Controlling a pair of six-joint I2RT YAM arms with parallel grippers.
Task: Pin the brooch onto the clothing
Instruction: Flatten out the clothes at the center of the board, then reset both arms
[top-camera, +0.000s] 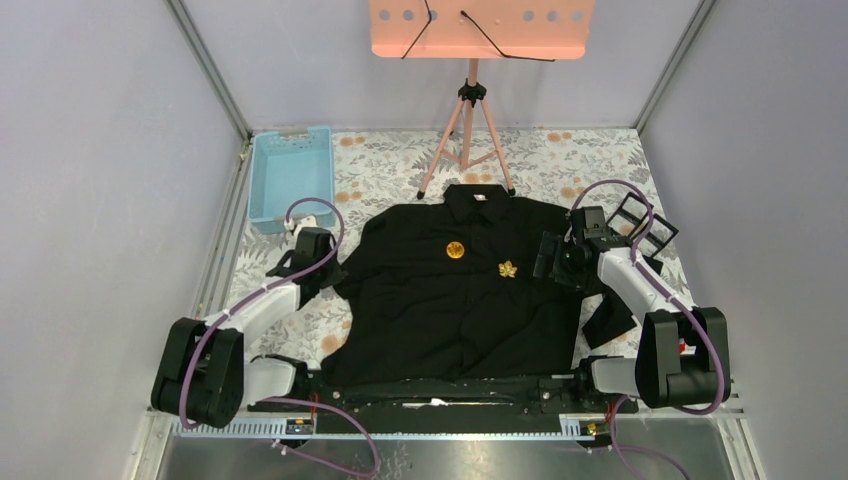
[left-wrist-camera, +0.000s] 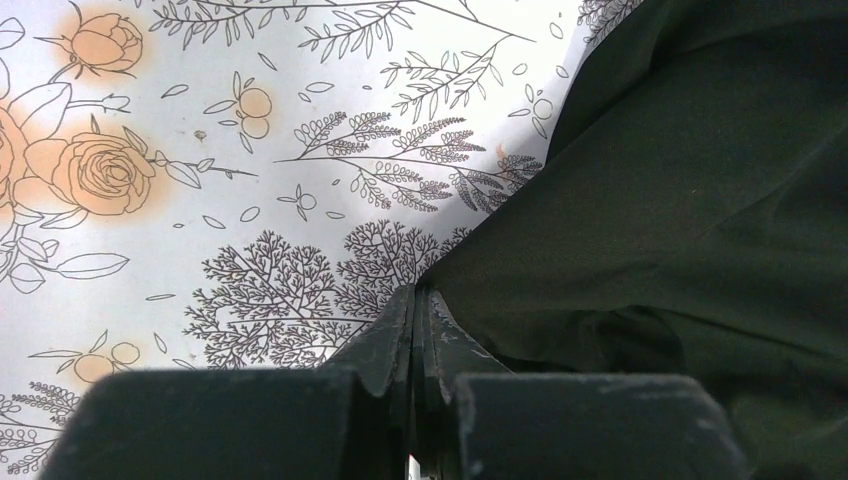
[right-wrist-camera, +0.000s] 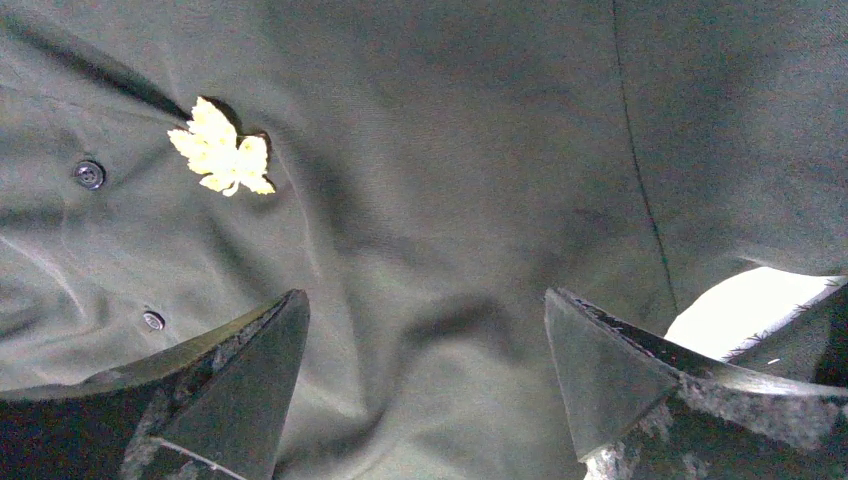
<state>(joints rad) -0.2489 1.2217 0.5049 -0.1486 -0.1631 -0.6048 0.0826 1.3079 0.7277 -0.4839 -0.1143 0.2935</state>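
The clothing (top-camera: 450, 320) is lying flat, collar pointing to 12 o'clock, with the left gripper (left-wrist-camera: 413, 300) sitting at its 9 o'clock edge, jaws pressed together, and the right gripper (right-wrist-camera: 425, 330) hovering at 3 o'clock, jaws spread wide. A leaf brooch (right-wrist-camera: 222, 150) is resting on the chest, a round brooch (top-camera: 455, 250) at its 10 o'clock. A blue tray (top-camera: 290, 175) is sitting farther off at 11 o'clock.

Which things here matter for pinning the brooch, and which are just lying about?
Job: black shirt; leaf brooch; round brooch.
Lying about: blue tray; pink stand.
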